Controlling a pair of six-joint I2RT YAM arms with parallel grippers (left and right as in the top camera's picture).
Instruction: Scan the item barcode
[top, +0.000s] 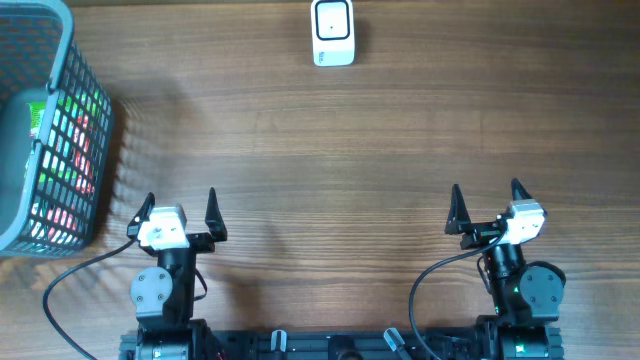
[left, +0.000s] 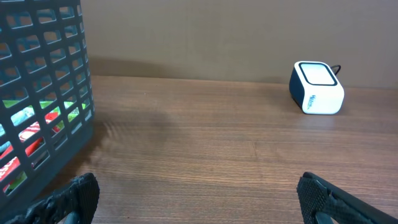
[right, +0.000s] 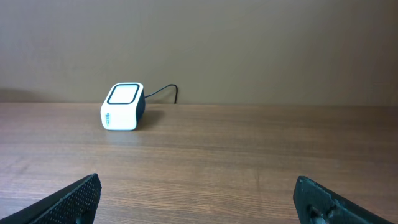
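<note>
Left end effector (top: 181, 200) and right end effector (top: 486, 195) sit at the near edge of the desk (top: 330, 150), jaws spread wide and empty. Scanner (top: 333, 32): white box with dark sides, at the far edge (centre). Packets (top: 78, 150): red and green, inside the grey mesh basket (top: 68, 40), far left, partly screened by its wall.
</note>
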